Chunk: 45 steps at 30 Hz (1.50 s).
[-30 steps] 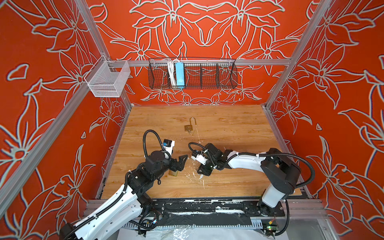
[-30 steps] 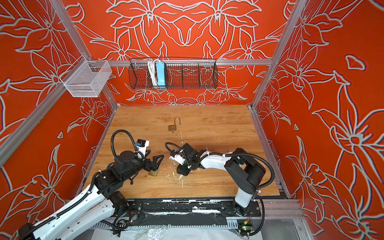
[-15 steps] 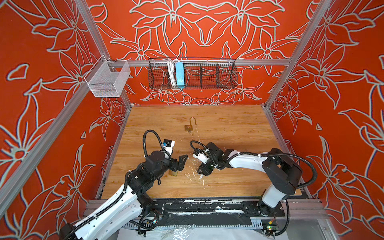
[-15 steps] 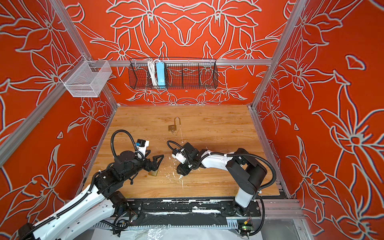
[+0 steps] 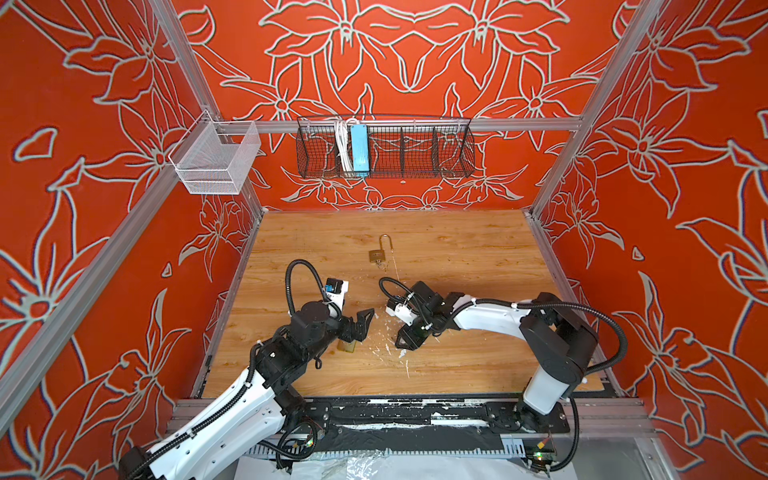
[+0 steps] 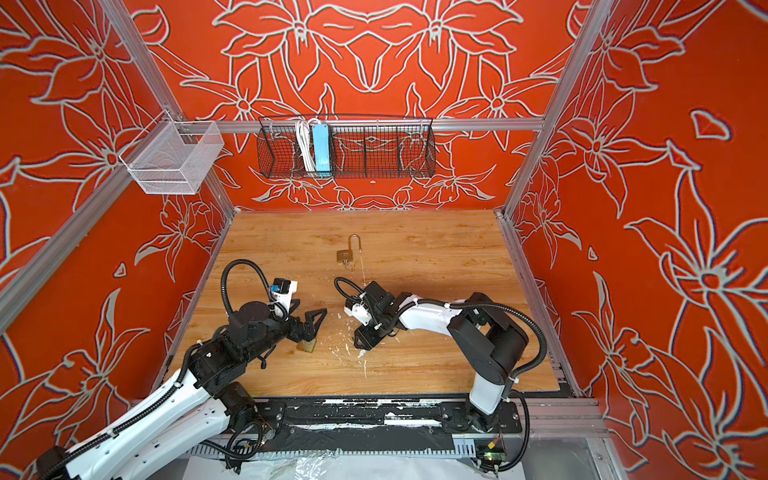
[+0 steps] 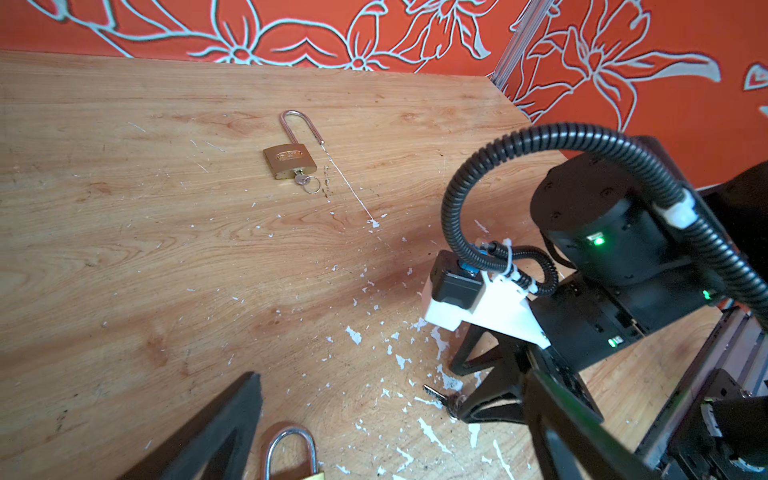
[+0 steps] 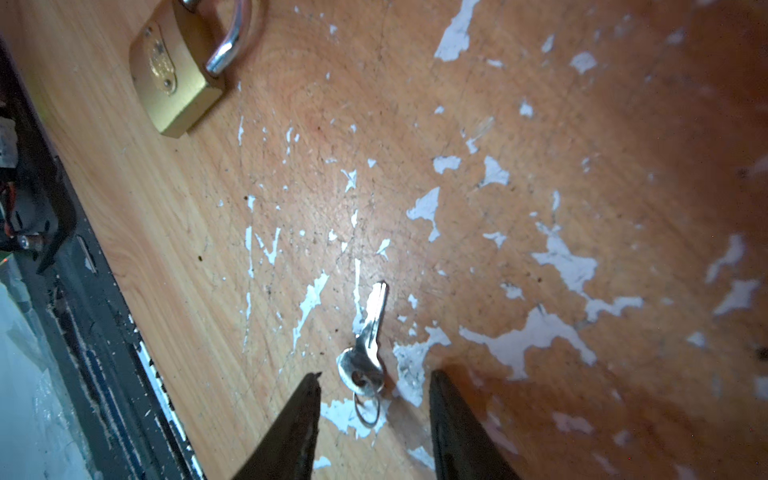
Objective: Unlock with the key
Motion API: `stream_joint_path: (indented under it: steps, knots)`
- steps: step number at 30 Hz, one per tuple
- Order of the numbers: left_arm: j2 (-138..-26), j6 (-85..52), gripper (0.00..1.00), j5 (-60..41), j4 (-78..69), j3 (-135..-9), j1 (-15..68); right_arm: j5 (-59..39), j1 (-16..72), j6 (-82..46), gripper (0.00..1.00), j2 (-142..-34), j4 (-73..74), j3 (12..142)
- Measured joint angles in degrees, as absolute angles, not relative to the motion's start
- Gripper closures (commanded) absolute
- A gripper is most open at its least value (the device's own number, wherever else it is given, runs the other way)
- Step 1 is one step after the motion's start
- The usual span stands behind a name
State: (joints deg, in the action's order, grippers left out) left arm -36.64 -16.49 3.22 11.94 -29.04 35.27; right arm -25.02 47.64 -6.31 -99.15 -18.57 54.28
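Right wrist view shows a small silver key [image 8: 370,332] lying flat on the wooden bench [image 8: 540,124], near the middle of its front edge, among white chips [image 8: 561,262] in the finish. The right gripper [image 8: 374,376] stands low over it with its jaws partly spread, one fingertip on each side of the key's round head and neither touching it. A thin ring [image 8: 368,409] hangs from that head. The step in hand looks like picking up the key, so the next move calls for closing squarely on the thin head without skidding it away. A brass padlock [image 8: 174,79], its steel shackle apparently shut, lies nearby toward the left edge, under the widely spread, empty left gripper [image 5: 361,326]. Farther back, mid-bench, a second padlock [image 5: 377,254] lies open with another key [image 7: 300,179] in it.
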Motion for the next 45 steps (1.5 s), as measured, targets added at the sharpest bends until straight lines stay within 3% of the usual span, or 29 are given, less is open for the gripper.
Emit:
stream_joint_path:
  steps: [24,28,30,37,45]
  knots:
    - [-35.99,-16.49,0.03,3.79,11.97,-29.04,35.27,-27.83,48.82,-6.26,0.66,-101.27,-22.83,56.75]
    - [-35.68,-16.49,0.02,3.79,11.99,-29.04,35.27,-28.1,48.93,-6.2,0.73,-101.54,-23.16,56.86]
    - [-35.66,-16.49,0.03,3.79,12.01,-29.04,35.27,-27.88,48.86,-6.0,0.84,-101.73,-23.31,57.04]
    - [-35.33,-16.49,0.03,3.79,12.32,-29.04,35.33,-28.64,48.9,-6.31,0.97,-103.26,-24.14,58.02]
    - [-34.44,-16.51,0.03,3.88,12.45,-29.02,35.38,-28.88,48.84,-6.35,1.0,-102.98,-23.59,57.69]
